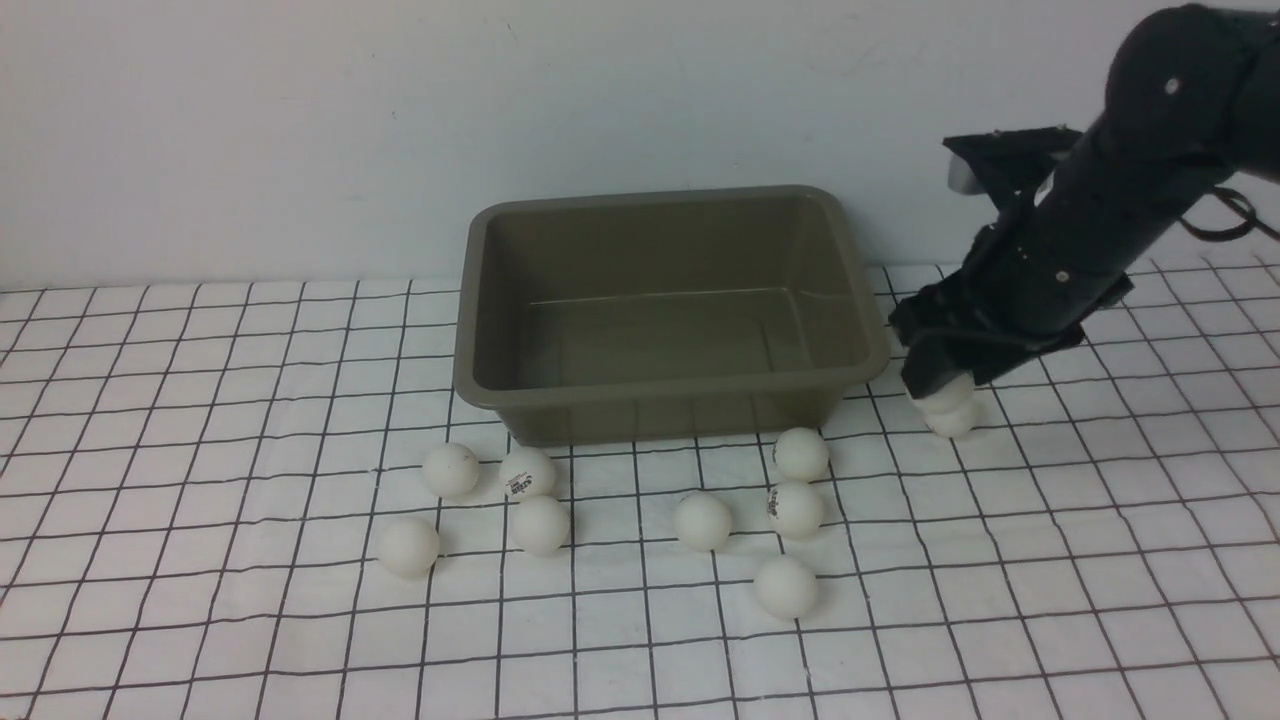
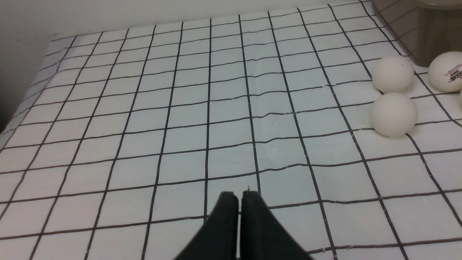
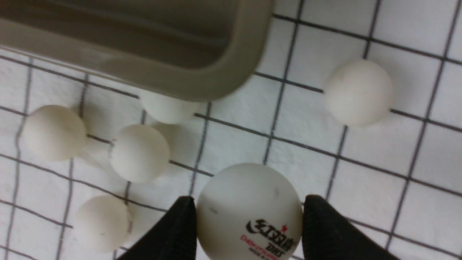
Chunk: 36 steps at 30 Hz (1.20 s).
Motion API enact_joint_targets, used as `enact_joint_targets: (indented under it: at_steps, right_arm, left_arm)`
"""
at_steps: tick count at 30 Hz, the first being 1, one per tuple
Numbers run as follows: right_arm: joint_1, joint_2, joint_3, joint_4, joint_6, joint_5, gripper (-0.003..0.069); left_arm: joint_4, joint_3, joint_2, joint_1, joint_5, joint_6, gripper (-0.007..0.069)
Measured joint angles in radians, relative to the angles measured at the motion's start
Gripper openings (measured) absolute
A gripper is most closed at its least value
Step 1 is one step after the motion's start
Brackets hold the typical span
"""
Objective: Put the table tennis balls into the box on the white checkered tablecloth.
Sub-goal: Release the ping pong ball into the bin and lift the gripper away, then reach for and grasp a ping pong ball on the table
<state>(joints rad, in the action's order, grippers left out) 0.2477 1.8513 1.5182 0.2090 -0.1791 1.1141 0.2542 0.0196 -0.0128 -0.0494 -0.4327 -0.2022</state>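
- Front view: the box point(image 1: 660, 415) stands mid-cloth toward the back wall on the white checkered tablecloth point(image 1: 200, 620). Eight table tennis balls point(image 1: 702, 521) lie loose just before its front wall, in two clusters. Wide bare cloth lies to the left and along the near edge.
- The right gripper point(image 1: 945, 395) hangs low beside the box's right end, its black body hiding the top of the held ball point(image 1: 950, 400). Another ball point(image 1: 953, 424) sits just under it, partly overlapped. The arm is cut off at the upper right corner.
- Left wrist view: the left gripper point(image 2: 240, 196) has its fingers pressed together on nothing, over bare cloth. Four balls and a box corner crowd one edge, two balls cut off.
- Right wrist view: the jaws clamp the logo-printed ball from both sides, and the frame crops its lower part. The box rim hides half of one ball point(image 3: 166, 108); four others lie clear. The held ball is clear of the cloth.
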Motion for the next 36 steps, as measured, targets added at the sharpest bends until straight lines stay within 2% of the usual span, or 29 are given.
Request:
enact_joint_targets:
  at_steps: [5, 12, 16, 19, 22, 23, 25, 28, 30, 33, 36]
  right_arm:
    - [0.093, 0.101, 0.206, 0.024, -0.019, -0.030, 0.0347]
    - [0.115, 0.274, 0.459, 0.005, -0.020, -0.019, 0.0347]
    - [0.115, 0.411, 0.643, -0.001, -0.044, 0.046, 0.0347]
    - [0.115, 0.464, 0.714, -0.001, -0.054, 0.082, 0.0379]
    - [0.115, 0.485, 0.742, -0.001, -0.054, 0.096, 0.0433]
    - [0.115, 0.493, 0.754, -0.001, -0.053, 0.108, 0.0482]
    - [0.115, 0.493, 0.776, -0.006, -0.049, 0.129, 0.0509]
    - [0.115, 0.476, 0.798, -0.043, -0.027, 0.134, 0.0517]
    - [0.115, 0.439, 0.800, -0.130, -0.002, 0.138, 0.0516]
    - [0.112, 0.407, 0.791, -0.181, 0.016, 0.138, 0.0516]
    - [0.068, 0.302, 0.714, -0.232, 0.054, 0.138, 0.0516]
  left_arm:
    - [0.000, 0.000, 0.000, 0.000, 0.000, 0.000, -0.0004]
    - [0.000, 0.000, 0.000, 0.000, 0.000, 0.000, -0.0004]
    - [0.000, 0.000, 0.000, 0.000, 0.000, 0.000, -0.0004]
    - [0.000, 0.000, 0.000, 0.000, 0.000, 0.000, -0.0004]
    - [0.000, 0.000, 0.000, 0.000, 0.000, 0.000, -0.0004]
    - [0.000, 0.000, 0.000, 0.000, 0.000, 0.000, -0.0004]
    - [0.000, 0.000, 0.000, 0.000, 0.000, 0.000, -0.0004]
    - [0.000, 0.000, 0.000, 0.000, 0.000, 0.000, -0.0004]
    - [0.000, 0.000, 0.000, 0.000, 0.000, 0.000, -0.0004]
    - [0.000, 0.000, 0.000, 0.000, 0.000, 0.000, -0.0004]
    - [0.000, 0.000, 0.000, 0.000, 0.000, 0.000, -0.0004]
